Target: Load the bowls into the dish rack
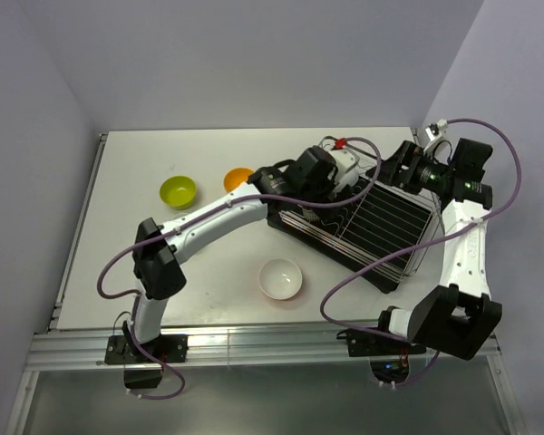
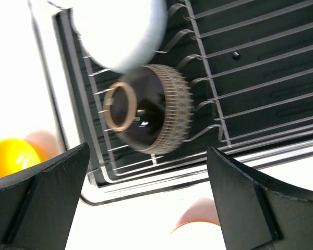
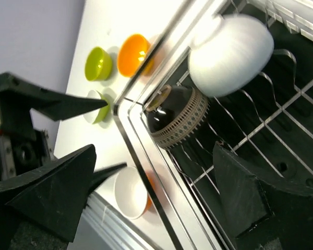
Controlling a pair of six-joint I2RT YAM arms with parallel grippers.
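Both the left gripper (image 2: 147, 156) and the right gripper (image 3: 155, 151) gape wide and empty, and since the ribbed bowl (image 2: 156, 117) stands on edge in the dish rack (image 2: 250, 78) just ahead of the left jaws, that arm is best backed straight off without clipping it.

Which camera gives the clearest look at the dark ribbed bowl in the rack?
Left wrist: the dark ribbed bowl sits mid-frame, large, on edge in the dish rack, its foot ring and ribbed band both plain. Right wrist shows it smaller, beside a white bowl. In the top view the left arm hides it.
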